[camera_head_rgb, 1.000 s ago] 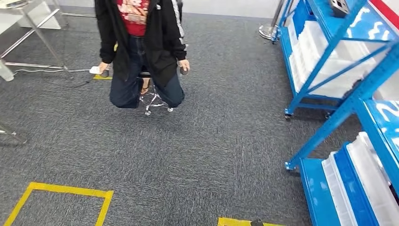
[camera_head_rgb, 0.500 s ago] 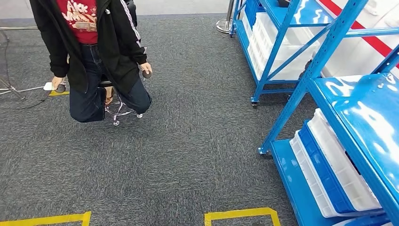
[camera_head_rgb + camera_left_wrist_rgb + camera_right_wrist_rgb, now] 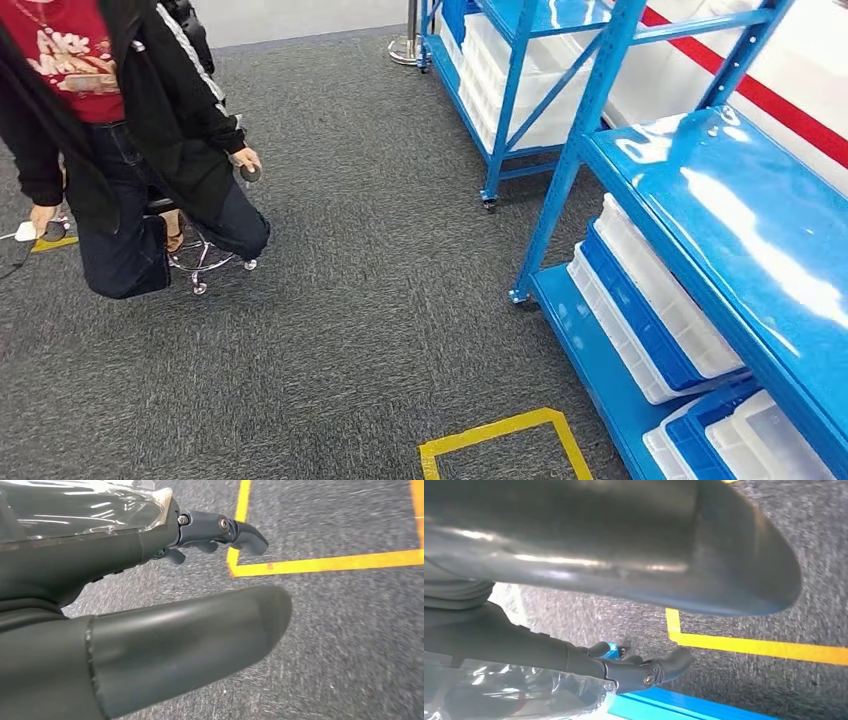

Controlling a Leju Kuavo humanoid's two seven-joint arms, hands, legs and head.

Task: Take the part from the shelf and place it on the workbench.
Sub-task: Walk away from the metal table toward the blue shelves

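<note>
Head view: shelf [image 3: 700, 190] cut off at right, bins [image 3: 650, 300] half-hidden beneath

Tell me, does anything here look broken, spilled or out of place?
Nothing stands out. The blue shelf stands straight, and the white and blue bins on its lower level are stacked neatly. The grey carpet shows no spill, only yellow tape. A person sits on a stool nearby. Both hands hang holding nothing.
</note>
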